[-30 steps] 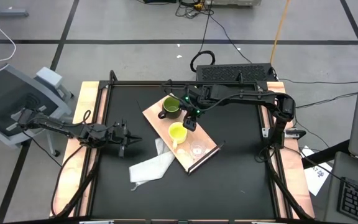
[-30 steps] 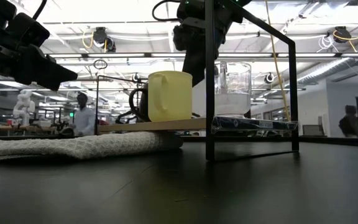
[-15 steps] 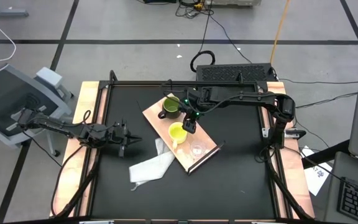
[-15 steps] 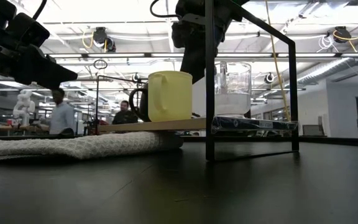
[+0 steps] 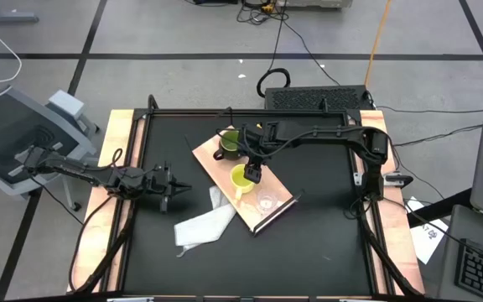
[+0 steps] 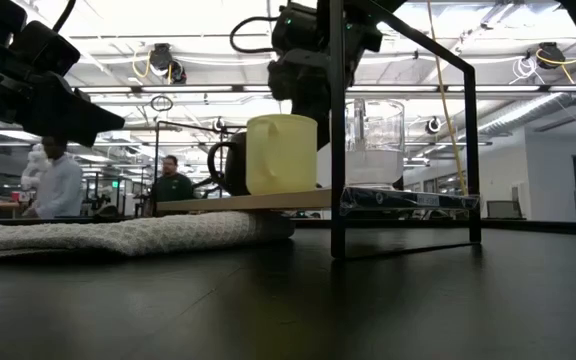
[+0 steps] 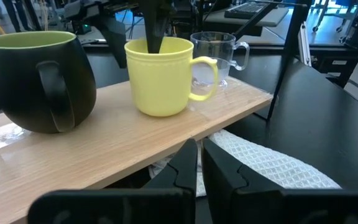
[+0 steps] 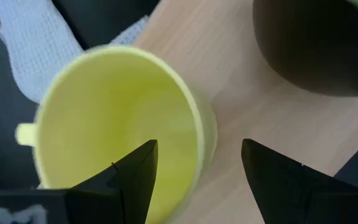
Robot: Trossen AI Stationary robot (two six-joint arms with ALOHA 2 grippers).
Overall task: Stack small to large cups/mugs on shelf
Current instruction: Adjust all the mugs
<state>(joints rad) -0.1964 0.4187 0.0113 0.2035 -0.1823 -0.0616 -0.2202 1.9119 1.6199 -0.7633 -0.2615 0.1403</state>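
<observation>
Right wrist view: right gripper (image 8: 197, 163), jaws spread wide and empty, straddles the rim of the upright yellow mug (image 8: 120, 124) mid-shelf (image 5: 262, 195), one finger inside, one outside; left gripper (image 5: 171, 186), shut and empty, waits well apart.

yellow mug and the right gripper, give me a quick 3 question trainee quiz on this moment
1. True or false: the right gripper has its fingers open astride the rim of the yellow mug.
2. Which vessel on the shelf has no gripper near it? A) dark green mug B) clear cup C) yellow mug
3. Fill in: the left gripper waits over the black table, near the white ____.

Key: 1 true; 2 B; 3 cloth
</observation>
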